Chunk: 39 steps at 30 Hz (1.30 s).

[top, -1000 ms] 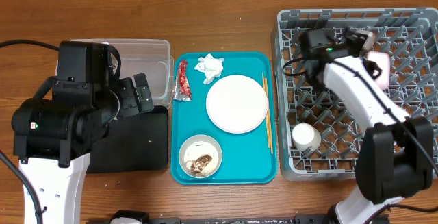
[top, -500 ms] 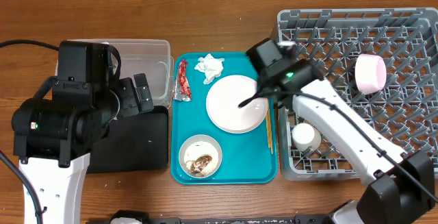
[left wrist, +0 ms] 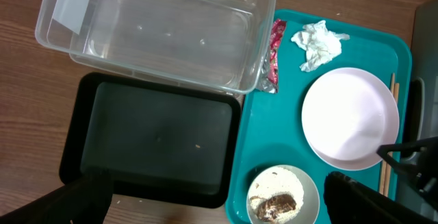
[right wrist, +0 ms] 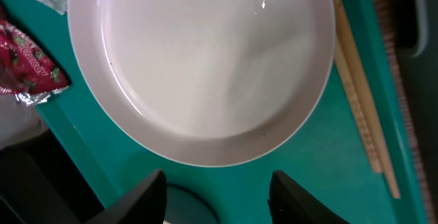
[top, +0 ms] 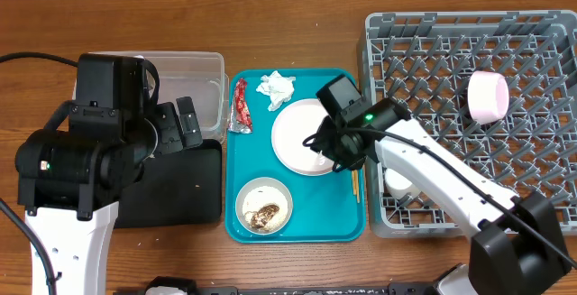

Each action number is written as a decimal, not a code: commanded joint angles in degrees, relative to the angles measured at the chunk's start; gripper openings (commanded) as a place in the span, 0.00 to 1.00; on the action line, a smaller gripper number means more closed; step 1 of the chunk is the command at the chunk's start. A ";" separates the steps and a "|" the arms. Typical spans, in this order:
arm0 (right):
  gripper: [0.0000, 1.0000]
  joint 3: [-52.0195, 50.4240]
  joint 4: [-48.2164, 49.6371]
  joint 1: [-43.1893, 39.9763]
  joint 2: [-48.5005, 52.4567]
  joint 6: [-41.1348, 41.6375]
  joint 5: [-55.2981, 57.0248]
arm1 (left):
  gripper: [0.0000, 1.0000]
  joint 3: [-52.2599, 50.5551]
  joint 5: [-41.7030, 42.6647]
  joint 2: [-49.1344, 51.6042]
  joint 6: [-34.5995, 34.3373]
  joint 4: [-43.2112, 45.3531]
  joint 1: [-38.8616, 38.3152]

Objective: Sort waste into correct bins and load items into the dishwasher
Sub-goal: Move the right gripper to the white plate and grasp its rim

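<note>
Plate-loading step: the right pincer (right wrist: 217,181) hangs open and empty over the plate (right wrist: 205,59) at the teal tray's (top: 236,227) middle. Next, probably pinch its rim and carry it to the dish rack (top: 541,60) right of the tray; the left pincer (top: 178,122) is open too

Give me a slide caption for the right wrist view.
Open right gripper hovers over the plate on the teal tray, chopsticks alongside.

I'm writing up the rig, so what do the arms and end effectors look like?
Left arm: bulky black housings, white lower link, green light, black cable. Right arm: white links, black joints, green light, thin black cable. Left end effector and right end effector: black fingers.
</note>
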 commanded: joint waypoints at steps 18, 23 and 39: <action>0.40 -5.07 5.75 0.57 10.51 14.21 -2.67 | 1.00 0.59 -0.68 0.20 -0.98 0.02 0.15; 0.06 -5.05 5.51 0.57 10.51 13.90 -2.08 | 1.00 0.59 -0.68 0.20 -0.98 0.02 0.15; 0.04 4.90 -0.37 0.50 5.09 -0.17 9.99 | 1.00 0.59 -0.68 0.20 -0.96 0.02 0.15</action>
